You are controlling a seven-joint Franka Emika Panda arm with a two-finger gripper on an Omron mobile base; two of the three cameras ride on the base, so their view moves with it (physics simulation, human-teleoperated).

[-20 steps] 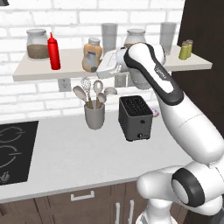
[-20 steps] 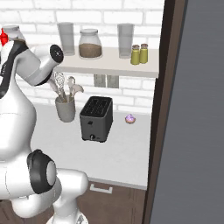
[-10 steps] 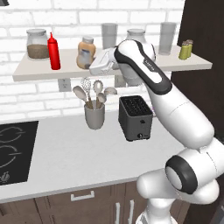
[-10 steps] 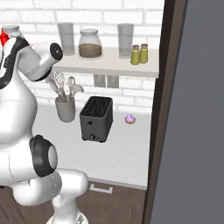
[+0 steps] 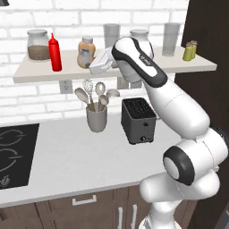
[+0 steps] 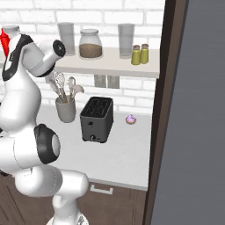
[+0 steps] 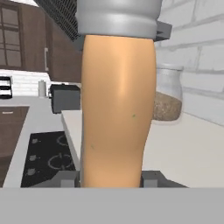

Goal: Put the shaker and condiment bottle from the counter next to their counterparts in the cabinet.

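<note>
**Condiment bottle gripped at shelf level**

The gripper [image 7: 111, 180] is pinched on the condiment bottle [image 7: 117, 109]. In the hand view the orange-tan body stands between the two finger tips [image 7: 66, 178], one on each side, with the pale grey cap at the top of the view. A glass jar [image 7: 167, 94] of brown grains stands behind it on the shelf board.

In the left base view the arm reaches up and left, and its hand meets the condiment bottle [image 5: 86, 53] over the cabinet [image 5: 38, 74]. The bottle sits between the red squeeze bottle [image 5: 55, 53] and a clear tumbler [image 5: 112, 36]. The red bottle stands upright, near the condiment bottle but apart from it.

At the right end of the cabinet [image 6: 110, 66] two olive-yellow shakers [image 6: 140, 54] stand side by side, just beside each other.

On the counter [image 5: 67, 156] below stand a grey utensil holder [image 5: 96, 117] and a black toaster [image 5: 138, 120], with the black hob [image 5: 13, 154] at the left.
</note>
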